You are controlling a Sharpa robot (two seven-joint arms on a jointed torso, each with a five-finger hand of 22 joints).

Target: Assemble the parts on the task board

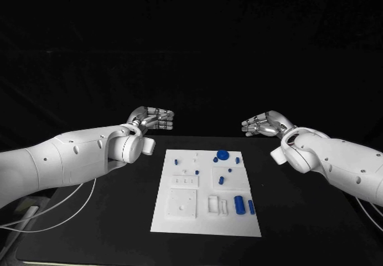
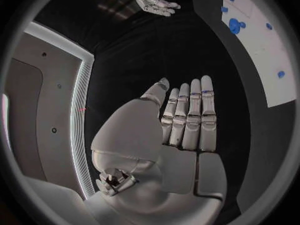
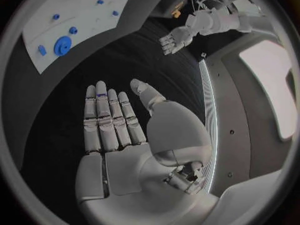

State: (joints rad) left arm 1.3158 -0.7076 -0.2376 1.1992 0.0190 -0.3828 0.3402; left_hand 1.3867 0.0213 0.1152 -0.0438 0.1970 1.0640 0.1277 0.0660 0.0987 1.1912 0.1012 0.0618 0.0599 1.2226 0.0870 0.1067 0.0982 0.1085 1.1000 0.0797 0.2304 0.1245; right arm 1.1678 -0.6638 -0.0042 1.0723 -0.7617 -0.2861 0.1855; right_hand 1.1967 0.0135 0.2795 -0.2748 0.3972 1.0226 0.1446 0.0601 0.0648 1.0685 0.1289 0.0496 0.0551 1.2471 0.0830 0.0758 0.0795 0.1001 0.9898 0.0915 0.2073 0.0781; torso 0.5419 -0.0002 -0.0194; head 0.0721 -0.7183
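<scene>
The white task board lies in the middle of the black table. On it are a round blue disc at the far end, small blue pegs mid-board, and two longer blue cylinders near the front. My left hand and right hand hover beyond the board's far corners, apart from it. In the left wrist view, the left hand is flat with straight fingers and holds nothing, and the board is off to its side. The right hand is likewise flat and empty, with the blue disc in sight.
White recessed blocks sit on the board's near half. Pale cables trail off the table's left edge. Black tabletop stretches on both sides of the board.
</scene>
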